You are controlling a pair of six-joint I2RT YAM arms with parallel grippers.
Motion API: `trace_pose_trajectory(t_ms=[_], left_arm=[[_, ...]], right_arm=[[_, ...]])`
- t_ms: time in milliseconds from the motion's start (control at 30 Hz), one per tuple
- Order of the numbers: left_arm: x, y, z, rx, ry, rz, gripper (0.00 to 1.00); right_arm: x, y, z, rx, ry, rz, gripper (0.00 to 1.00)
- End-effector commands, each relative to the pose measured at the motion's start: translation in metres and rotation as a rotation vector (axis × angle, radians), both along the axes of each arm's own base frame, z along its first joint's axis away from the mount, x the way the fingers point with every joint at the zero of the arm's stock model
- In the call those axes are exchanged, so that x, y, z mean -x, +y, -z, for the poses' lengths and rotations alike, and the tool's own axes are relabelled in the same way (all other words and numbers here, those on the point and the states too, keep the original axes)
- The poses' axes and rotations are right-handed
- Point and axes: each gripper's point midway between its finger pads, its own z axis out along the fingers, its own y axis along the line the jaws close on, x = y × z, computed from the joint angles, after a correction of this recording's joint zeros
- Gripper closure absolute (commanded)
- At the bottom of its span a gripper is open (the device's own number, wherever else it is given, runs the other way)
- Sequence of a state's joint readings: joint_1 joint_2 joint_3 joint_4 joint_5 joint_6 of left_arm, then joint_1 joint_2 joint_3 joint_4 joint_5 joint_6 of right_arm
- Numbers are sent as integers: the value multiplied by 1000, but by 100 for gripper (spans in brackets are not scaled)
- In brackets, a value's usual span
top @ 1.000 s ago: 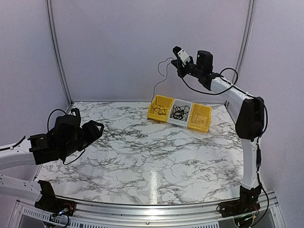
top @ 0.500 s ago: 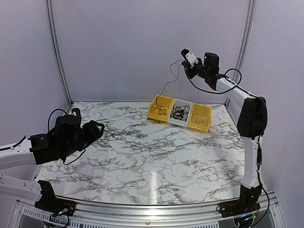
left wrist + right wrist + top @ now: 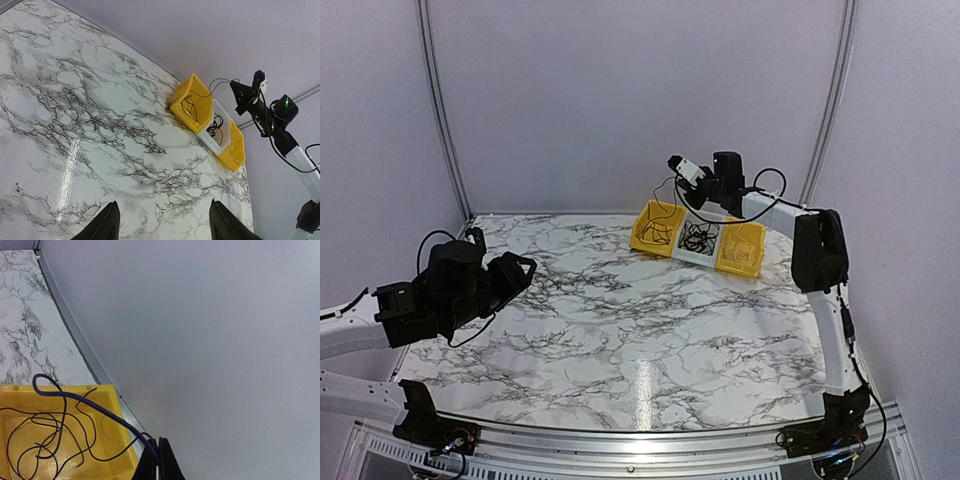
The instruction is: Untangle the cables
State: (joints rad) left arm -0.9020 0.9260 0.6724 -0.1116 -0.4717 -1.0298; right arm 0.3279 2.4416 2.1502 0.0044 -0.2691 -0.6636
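Above the far yellow bin [image 3: 20, 388], the right gripper [image 3: 158, 457] is holding one thin cable [image 3: 110, 413].
Its jaws are pinching tight on the strand, which is arching down among the loose cables [image 3: 30, 440] lying in that bin, while the remaining tangle [image 3: 698, 236] is sitting in the white bin alongside. Over the near table [image 3: 620, 320], the left gripper [image 3: 165, 222] is hanging with fingers wide, holding nothing. For a clean drop, I judge the strand should be resting inside the bin walls before the pinch is released, and released low, so it isn't springing out or snagging the tangle.
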Motion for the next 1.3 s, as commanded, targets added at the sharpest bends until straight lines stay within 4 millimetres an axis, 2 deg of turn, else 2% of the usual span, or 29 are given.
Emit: trace_pose_trajectory(t_ms=[0, 167, 267, 433, 567, 700, 833, 933, 1167, 1267], left_arm=[[3, 6, -4, 12, 9, -19, 36], [3, 6, -3, 13, 13, -21, 37], [2, 6, -2, 9, 15, -22, 37], [3, 6, -1, 7, 15, -20, 37], [3, 7, -1, 7, 13, -23, 37], [3, 8, 1, 11, 15, -31, 37], [2, 8, 3, 10, 18, -35, 36], [1, 6, 3, 13, 11, -31, 36], [-3, 1, 0, 3, -11, -17, 36], [-5, -3, -2, 7, -20, -9, 36]], right_arm=[[1, 10, -16, -8, -37, -25, 100], [19, 34, 7, -18, 59, -117, 100], [26, 42, 25, -23, 117, -132, 100], [33, 48, 54, 14, 174, -132, 100], [38, 49, 66, 50, 201, -135, 100], [38, 44, 66, 69, 214, -114, 100], [51, 43, 73, 96, 272, -145, 100], [57, 41, 74, 107, 301, -148, 93], [64, 31, 58, 136, 300, -131, 85], [67, 23, 41, 143, 293, -128, 78]])
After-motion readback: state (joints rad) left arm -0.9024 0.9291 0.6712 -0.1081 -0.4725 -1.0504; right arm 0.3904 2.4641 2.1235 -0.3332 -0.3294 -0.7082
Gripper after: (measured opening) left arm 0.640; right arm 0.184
